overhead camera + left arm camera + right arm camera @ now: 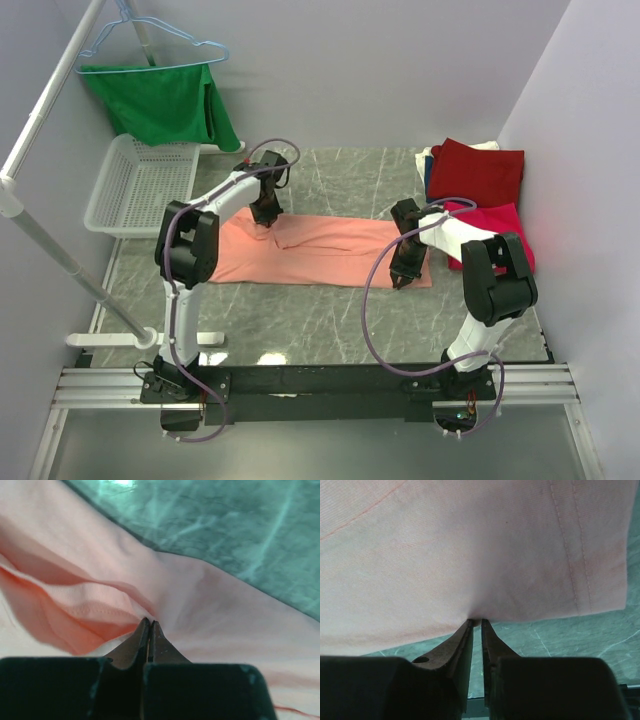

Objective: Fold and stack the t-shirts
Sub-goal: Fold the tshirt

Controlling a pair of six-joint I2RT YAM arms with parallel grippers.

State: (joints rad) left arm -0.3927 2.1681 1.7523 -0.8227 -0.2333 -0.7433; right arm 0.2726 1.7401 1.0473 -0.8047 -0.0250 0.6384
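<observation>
**Both my pincers are nipped onto the salmon tee (330,250), which lies stretched long between them.**

My left pincer (150,623) is shut tight on a raised fold at the tee's far edge, and the cloth puckers away from my tips. My right pincer (476,621) is clamped on the near edge, just left of the stitched hem, with only a thin slit between the jaws. The rest of the tee lies flat on the table (340,320). I judge it light and limp: it will sag, drag and crease rather than hold a shape, and a thin single layer could slip out. The hem and corners look like the surest holds, with both ends lifted together. The red tee (480,172) and crimson tee (497,222) lie right of my right pincer.
</observation>
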